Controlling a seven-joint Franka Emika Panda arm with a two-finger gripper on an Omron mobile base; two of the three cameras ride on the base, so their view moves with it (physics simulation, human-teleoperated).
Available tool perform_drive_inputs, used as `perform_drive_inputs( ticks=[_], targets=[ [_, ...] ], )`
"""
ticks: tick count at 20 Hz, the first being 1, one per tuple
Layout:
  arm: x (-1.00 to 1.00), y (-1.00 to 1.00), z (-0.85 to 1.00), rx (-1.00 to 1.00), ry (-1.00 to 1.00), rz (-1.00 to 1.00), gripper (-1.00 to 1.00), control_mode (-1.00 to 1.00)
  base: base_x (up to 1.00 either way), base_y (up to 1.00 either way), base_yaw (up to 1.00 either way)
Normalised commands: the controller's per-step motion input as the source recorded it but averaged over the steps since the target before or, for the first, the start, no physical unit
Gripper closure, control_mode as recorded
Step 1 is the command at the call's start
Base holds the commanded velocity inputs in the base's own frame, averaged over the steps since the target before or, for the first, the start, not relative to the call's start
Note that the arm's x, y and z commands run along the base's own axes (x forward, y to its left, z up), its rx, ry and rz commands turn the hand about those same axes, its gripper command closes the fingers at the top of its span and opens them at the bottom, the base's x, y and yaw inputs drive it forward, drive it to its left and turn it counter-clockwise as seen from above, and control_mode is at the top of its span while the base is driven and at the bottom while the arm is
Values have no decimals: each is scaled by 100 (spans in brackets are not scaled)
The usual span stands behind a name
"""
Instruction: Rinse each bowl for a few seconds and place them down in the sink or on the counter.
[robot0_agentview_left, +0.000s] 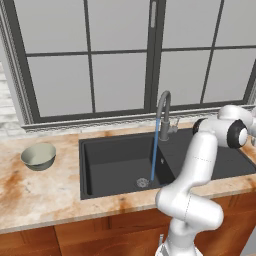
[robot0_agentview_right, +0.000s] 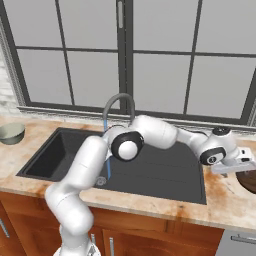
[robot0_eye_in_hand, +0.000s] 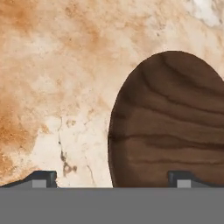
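The dark brown bowl (robot0_eye_in_hand: 168, 120) lies on the marbled counter (robot0_eye_in_hand: 57, 78) right of the sink (robot0_agentview_right: 160, 175), at the right edge of the right base view (robot0_agentview_right: 248, 181). My gripper (robot0_eye_in_hand: 113, 179) hangs open just above it. One fingertip is over the bowl and the other over bare stone, with nothing between them. The arm reaches across the sink to that spot. The pale grey-green bowl (robot0_agentview_left: 38, 156) stands upright on the counter left of the sink (robot0_agentview_left: 115, 165), also seen in the right base view (robot0_agentview_right: 11, 133).
The grey gooseneck tap (robot0_agentview_left: 164, 107) behind the basin runs a thin blue stream of water (robot0_agentview_left: 155, 150) onto the steel drain (robot0_agentview_left: 143, 182). A large window fills the wall behind. Wooden cabinets sit under the counter edge.
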Motion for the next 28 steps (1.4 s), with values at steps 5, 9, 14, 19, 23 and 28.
perform_drive_inputs(
  ticks=[5, 9, 14, 19, 23, 28],
  targets=[
    [21, -30, -16, 1, 6, 2, -100, -100, 0, 0, 0],
    [18, -16, -26, 2, 5, 2, -100, -100, 0, 0, 0],
    [18, -16, -25, 1, 4, 2, -100, -100, 0, 0, 0],
    [18, -19, -21, 1, 3, 2, 100, -100, 0, 0, 0],
    [2, -25, -4, 0, 0, 3, 100, -100, 0, 0, 0],
    [-3, -24, -3, 2, 1, 1, 100, -100, 0, 0, 0]
  ],
)
